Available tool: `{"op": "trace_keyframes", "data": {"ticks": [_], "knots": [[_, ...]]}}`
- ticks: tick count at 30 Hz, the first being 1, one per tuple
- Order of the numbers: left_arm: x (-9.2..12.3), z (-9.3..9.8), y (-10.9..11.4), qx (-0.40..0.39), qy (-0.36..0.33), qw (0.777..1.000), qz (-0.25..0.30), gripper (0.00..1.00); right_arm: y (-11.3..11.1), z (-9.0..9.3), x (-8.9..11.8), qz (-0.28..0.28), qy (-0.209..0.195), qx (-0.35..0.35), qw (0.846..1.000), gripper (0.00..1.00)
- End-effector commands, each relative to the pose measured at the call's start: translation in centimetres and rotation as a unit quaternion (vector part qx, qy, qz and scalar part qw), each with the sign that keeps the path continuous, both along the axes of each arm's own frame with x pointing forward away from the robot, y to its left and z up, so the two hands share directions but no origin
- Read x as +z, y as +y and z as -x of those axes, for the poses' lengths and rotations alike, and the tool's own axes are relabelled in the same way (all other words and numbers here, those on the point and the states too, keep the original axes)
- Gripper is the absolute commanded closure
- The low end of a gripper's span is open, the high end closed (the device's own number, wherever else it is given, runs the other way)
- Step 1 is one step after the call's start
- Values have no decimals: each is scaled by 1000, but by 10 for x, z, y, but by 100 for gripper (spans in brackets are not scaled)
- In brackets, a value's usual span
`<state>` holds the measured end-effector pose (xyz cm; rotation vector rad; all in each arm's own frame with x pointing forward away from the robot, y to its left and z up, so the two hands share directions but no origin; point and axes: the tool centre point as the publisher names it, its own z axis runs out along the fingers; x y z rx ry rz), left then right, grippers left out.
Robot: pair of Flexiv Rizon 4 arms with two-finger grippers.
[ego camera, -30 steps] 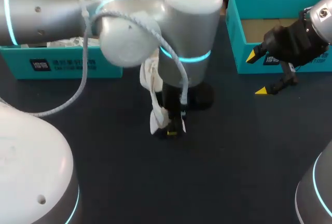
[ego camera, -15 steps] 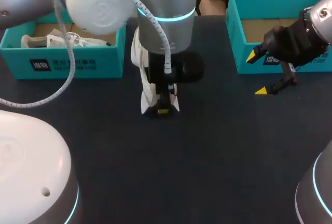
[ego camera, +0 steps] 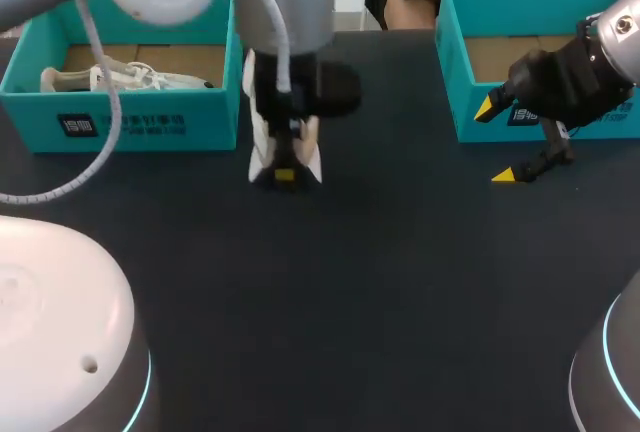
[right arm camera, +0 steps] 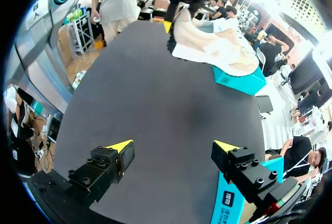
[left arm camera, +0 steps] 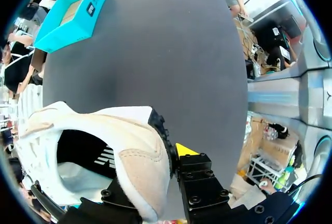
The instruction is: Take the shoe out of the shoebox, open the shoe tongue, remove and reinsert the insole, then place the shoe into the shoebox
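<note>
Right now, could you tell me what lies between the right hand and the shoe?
Nothing: only bare table separates the right hand from the shoe, as the head view shows.

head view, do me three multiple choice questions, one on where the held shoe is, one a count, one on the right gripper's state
1. Where is the held shoe?
A inside the left shoebox
B just outside that box's right end
C far from any box
2. How many teal shoeboxes stand on the table?
A one
B two
C three
3. The right gripper is:
A open and empty
B shut on the shoe
C shut on an insole
Answers: 1 B, it shows past the box's end wall. 2 B, the left one plus the right shoebox. 3 A, its yellow tips stand apart with nothing between.
</note>
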<state>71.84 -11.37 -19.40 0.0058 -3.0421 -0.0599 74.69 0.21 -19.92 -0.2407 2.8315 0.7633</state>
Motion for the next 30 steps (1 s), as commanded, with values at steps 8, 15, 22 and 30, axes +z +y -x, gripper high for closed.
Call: {"op": "trace_keyframes", "data": {"ticks": [8,15,22,30], "knots": [[32,-95,91,-30,36,999,21,100,1,-1,-1,1,0,0,1000,0],[39,-157,158,-51,51,997,20,100,1,-1,-1,1,0,0,1000,0],[30,-212,222,-95,18,995,2,100,1,-1,-1,1,0,0,1000,0],[18,-268,287,-133,16,990,32,100,1,-1,-1,1,0,0,1000,0]]}}
